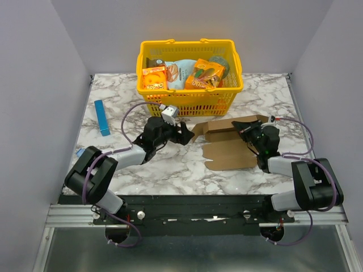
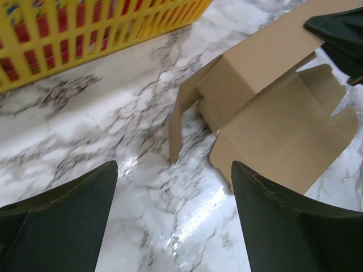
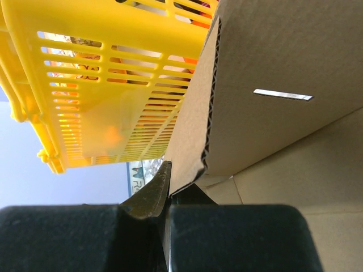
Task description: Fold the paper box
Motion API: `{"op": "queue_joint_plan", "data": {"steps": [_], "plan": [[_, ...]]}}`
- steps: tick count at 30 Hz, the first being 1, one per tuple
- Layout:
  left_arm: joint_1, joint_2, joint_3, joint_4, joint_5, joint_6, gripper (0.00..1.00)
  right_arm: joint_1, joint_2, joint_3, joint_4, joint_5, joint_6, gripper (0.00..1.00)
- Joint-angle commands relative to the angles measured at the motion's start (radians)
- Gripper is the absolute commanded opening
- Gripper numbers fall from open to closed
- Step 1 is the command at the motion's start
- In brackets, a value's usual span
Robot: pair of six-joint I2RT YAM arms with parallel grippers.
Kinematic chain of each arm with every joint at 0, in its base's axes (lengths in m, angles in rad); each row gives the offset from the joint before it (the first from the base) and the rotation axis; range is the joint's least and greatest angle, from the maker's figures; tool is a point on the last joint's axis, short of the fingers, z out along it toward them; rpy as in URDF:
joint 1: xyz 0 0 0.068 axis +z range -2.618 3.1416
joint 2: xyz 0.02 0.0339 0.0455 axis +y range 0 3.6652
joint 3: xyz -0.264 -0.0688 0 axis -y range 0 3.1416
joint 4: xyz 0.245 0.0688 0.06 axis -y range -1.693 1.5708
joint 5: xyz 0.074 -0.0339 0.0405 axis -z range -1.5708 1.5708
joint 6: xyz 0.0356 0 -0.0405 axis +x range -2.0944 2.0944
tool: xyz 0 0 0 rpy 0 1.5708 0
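near basket [image 1: 187,101], right fingers [image 3: 238,238] pinch paper box [image 1: 232,153]

Yellow basket [image 1: 190,103] with orange snack boxes [image 1: 153,78]; blue box [image 1: 102,118] well left.

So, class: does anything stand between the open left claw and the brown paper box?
Nothing visible does. Only bare marble table lies between the left claw and the paper box's nearest flap; the yellow basket stands off that line.

Overview plus wrist close-ups of paper box [image 1: 227,153]
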Motion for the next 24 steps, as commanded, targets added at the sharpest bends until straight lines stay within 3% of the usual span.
{"op": "queue_joint_plan", "data": {"steps": [1,8,11,17,24], "plan": [[-0.02,0.103,0.073,0.119,0.056,-0.007,0.9,-0.014,0.009,-0.023,0.015,-0.027,-0.043,0.07],[0.006,0.145,0.102,0.151,-0.298,-0.062,0.88,-0.022,0.008,-0.034,0.033,-0.051,-0.037,0.07],[0.015,0.158,0.121,0.137,-0.366,-0.106,0.9,-0.023,0.011,-0.032,0.041,-0.061,-0.037,0.07],[0.013,0.313,0.268,-0.01,-0.342,-0.084,0.89,-0.025,0.031,-0.034,0.068,-0.071,-0.025,0.07],[-0.005,0.404,0.282,0.039,-0.27,-0.05,0.87,-0.026,0.037,-0.032,0.085,-0.076,-0.022,0.07]]}}
